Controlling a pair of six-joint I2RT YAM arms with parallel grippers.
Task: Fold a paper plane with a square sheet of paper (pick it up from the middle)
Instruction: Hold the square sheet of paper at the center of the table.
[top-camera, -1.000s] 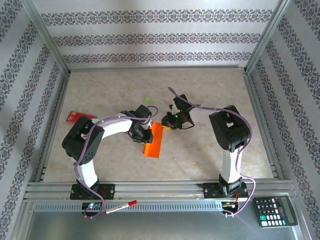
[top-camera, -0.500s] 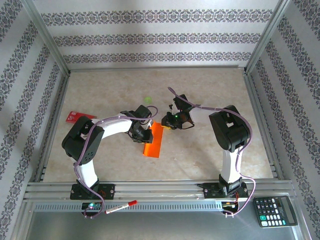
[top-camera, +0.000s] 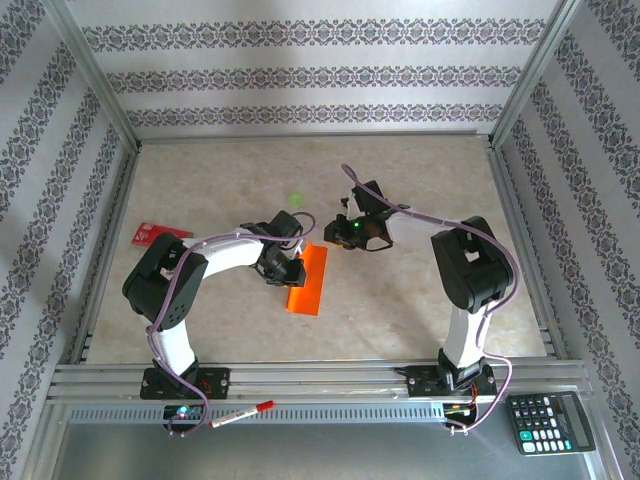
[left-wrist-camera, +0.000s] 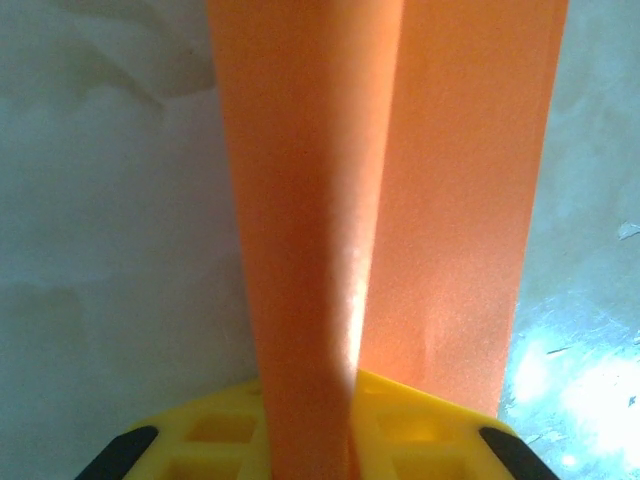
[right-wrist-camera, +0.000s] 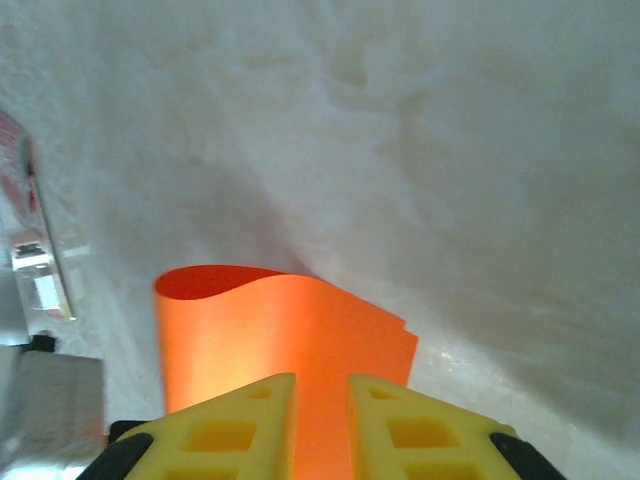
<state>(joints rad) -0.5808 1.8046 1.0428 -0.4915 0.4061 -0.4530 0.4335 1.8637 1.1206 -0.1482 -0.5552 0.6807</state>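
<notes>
The square sheet of paper (top-camera: 307, 281) is bright orange and folded into a narrow strip, lying mid-table. My left gripper (top-camera: 285, 268) sits at its left edge. In the left wrist view the paper (left-wrist-camera: 440, 200) rises as a raised fold that runs between the yellow fingers (left-wrist-camera: 430, 440), and the left gripper (left-wrist-camera: 320, 405) is part open around it. My right gripper (top-camera: 343, 235) hovers just beyond the strip's far end, apart from it. In the right wrist view the right gripper (right-wrist-camera: 320, 390) has a narrow gap, with the paper (right-wrist-camera: 270, 325) lying beyond, its upper layer curled up.
A small red card (top-camera: 160, 234) lies at the left side of the table and a tiny green spot (top-camera: 295, 200) beyond the paper. A calculator (top-camera: 548, 421) and a pen (top-camera: 245, 412) rest on the front ledge. Metal frame rails border the table.
My right gripper has drawn back up, off the strip's far corner. The paper and the left gripper have stayed where they were.
</notes>
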